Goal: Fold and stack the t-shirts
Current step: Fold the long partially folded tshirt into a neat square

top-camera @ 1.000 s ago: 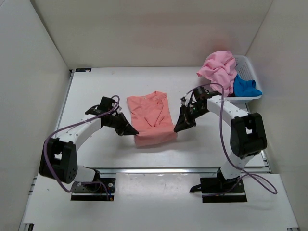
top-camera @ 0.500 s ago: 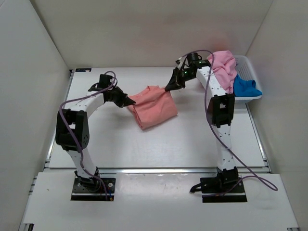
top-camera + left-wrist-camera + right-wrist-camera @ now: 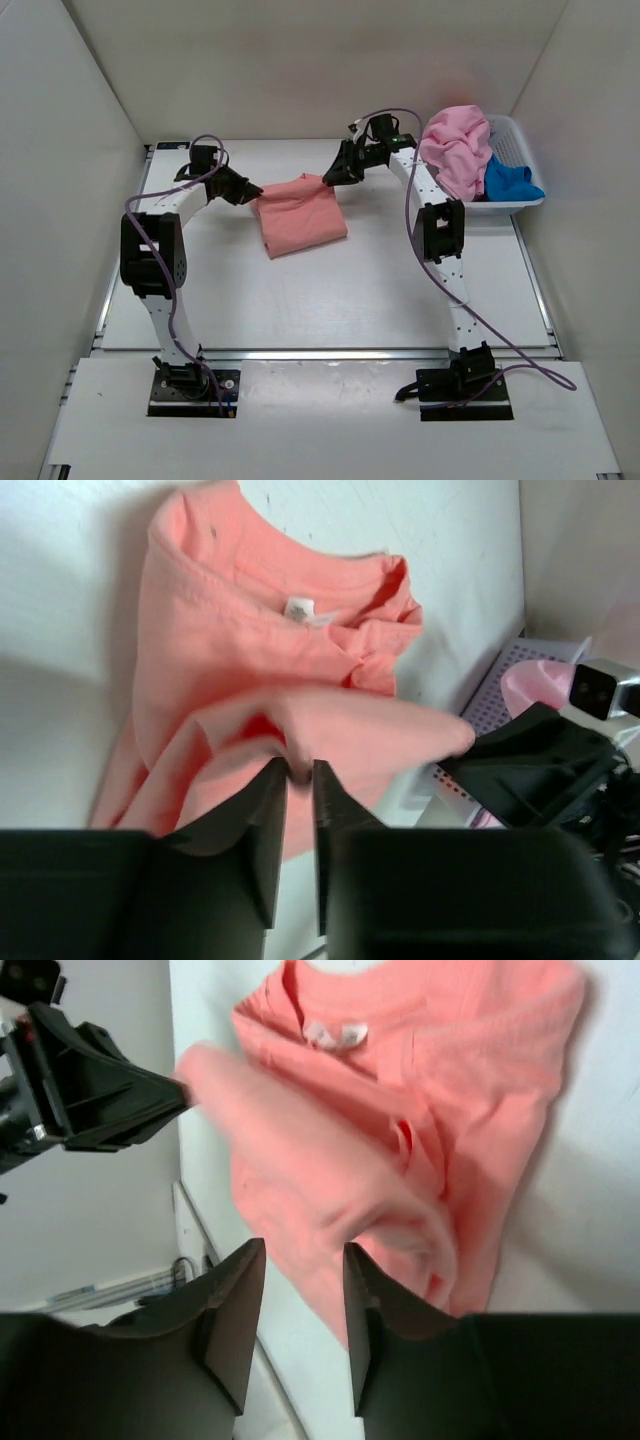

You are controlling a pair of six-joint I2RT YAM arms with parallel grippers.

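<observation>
The salmon-coral t-shirt (image 3: 300,212) lies folded on the table's far middle, collar and white tag up (image 3: 230,640). My left gripper (image 3: 252,193) is at its left far corner, its jaws slightly open and letting go of the hem (image 3: 300,772). My right gripper (image 3: 330,178) is at the shirt's right far corner. Its jaws stand apart (image 3: 303,1260), with the loose salmon cloth (image 3: 450,1080) just beyond them. The lighter pink t-shirt (image 3: 455,150) and the bright blue t-shirt (image 3: 510,180) are piled in the basket.
A white plastic basket (image 3: 515,135) stands at the back right against the wall. White walls close in the table on the left, back and right. The left gripper shows in the right wrist view (image 3: 110,1095), close across the shirt.
Both grippers have swung from the shirt's near edge to the far side, carrying the hem over. The shirt is now folded shorter and has shifted back and left.
</observation>
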